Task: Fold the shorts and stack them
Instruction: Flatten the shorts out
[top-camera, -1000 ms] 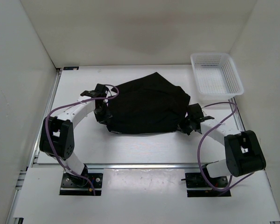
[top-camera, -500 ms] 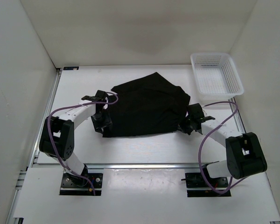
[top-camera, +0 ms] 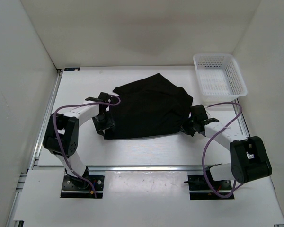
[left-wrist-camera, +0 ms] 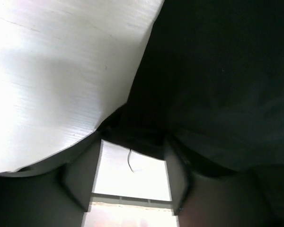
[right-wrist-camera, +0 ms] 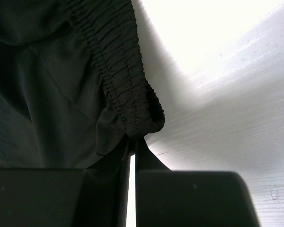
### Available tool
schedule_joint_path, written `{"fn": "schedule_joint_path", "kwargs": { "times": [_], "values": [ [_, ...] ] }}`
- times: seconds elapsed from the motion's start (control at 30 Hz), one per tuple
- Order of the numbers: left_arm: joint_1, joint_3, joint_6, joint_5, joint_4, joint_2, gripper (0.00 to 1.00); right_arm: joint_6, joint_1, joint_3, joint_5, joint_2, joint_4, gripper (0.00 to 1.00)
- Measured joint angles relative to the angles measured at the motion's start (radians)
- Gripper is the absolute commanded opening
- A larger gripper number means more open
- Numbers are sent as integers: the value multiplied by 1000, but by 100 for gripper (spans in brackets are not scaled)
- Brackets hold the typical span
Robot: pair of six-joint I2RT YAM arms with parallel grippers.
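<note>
Δ: left claw has slid down to the lower-left corner of the black shorts, that corner now lying farther out; right claw unmoved | shorts mid-frame on surface, fold judged under way | left wrist only: jaws apart, hem at the tips | right wrist only: jaws closed, pinching the end of the elastic waistband

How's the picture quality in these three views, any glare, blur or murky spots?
Top external: even light, sharp, the shorts just a flat black. Left wrist: table glares white, cloth murky and soft. Right wrist: waistband crisp, table blown out behind it.
</note>
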Motion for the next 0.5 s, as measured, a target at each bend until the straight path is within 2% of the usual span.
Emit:
{"fn": "schedule_joint_path", "kwargs": {
  "times": [0.07,0.1,0.13,0.23,0.33,0.37,0.43,0.5],
  "values": [
    [0,10,-4,-2,0,21,52,-5,0,0,0,-3,-1,0],
    [0,19,-4,-2,1,32,36,-6,0,0,0,-3,-1,0],
    [0,29,-6,-2,3,42,27,-6,0,0,0,-3,-1,0],
    [0,51,-4,-1,17,60,11,-9,0,0,0,-5,-2,0],
    [0,54,-2,0,20,60,11,-9,0,0,0,-11,-2,0],
    [0,54,-1,0,19,60,16,-9,0,0,0,-13,-3,0],
    [0,54,1,0,17,59,33,-9,0,0,0,-15,-3,0],
    [0,54,4,2,16,57,36,-9,0,0,0,-16,-4,0]
  ]
}}
